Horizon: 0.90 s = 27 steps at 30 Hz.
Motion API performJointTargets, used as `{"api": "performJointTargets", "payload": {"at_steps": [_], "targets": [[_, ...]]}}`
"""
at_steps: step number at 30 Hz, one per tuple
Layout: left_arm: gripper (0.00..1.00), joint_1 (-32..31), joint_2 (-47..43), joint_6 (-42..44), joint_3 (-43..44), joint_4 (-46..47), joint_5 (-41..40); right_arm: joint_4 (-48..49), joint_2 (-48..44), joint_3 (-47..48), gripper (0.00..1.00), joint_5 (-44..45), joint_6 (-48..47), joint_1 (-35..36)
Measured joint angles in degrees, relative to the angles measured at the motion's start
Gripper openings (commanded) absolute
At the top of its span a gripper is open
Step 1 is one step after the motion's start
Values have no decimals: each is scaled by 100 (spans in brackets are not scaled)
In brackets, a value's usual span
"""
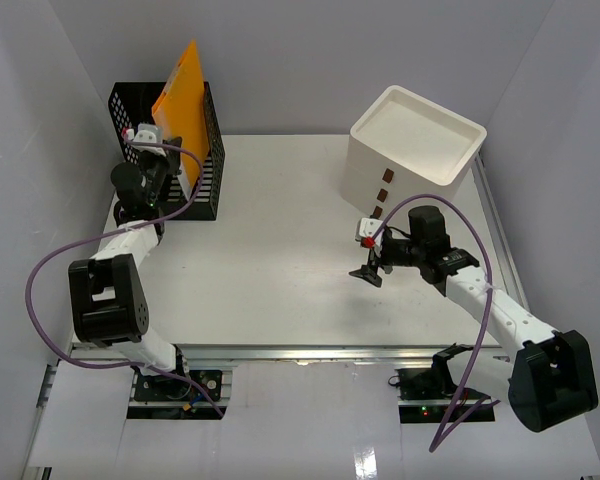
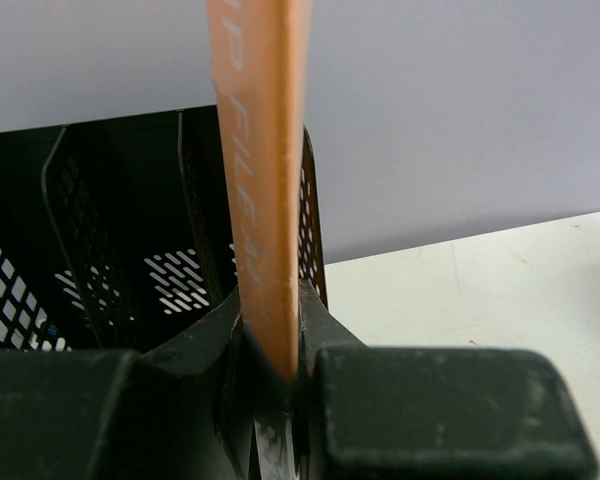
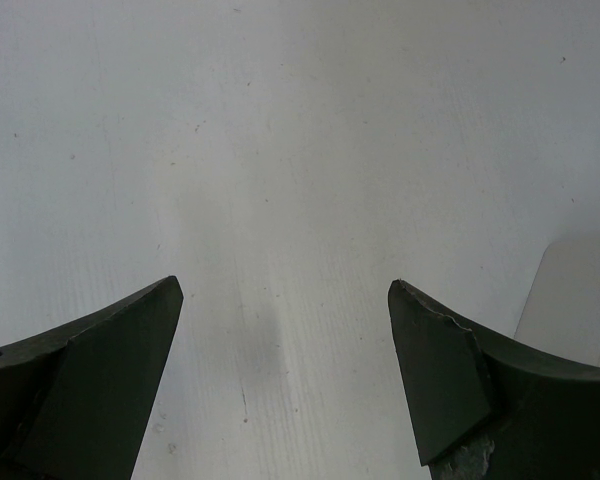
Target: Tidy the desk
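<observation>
From above: the desk (image 1: 280, 230) spreads white, black mesh rack (image 1: 208, 175) at its far-left corner, white drawer box (image 1: 415, 150) far right, open room between. Left wrist: the left gripper (image 2: 275, 345) pinches the orange folder (image 2: 260, 170), upright at the rack. Right wrist: the right gripper (image 3: 285, 300) gapes wide, holding nothing, over the desk.

A black mesh file rack (image 1: 212, 160) stands at the far left, and an orange folder (image 1: 180, 95) rises out of it on edge, leaning a little, its top corner well above the rack's rim. Seen edge-on in the left wrist view, the folder carries pale printed letters that may read "file", though they are too blurred to be sure. Well apart at the far right sits a white box (image 1: 365, 160) with a shallow sunken top and three small brown drawer pulls (image 1: 380, 197) down its front.
</observation>
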Motion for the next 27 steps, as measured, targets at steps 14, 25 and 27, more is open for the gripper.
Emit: {"api": "performJointTargets", "payload": {"at_steps": [14,25,27], "targets": [[15,59,389,265,-72,-52,44,2,20,-21,90,-4,-2,-55],[86,63,182,-150,-699,-62,-2,4,20,-79,90,-28,-17,-299],[89,63,1,-223,-753,-192,-60,3,13,-79,90,-38,-17,-452]]}}
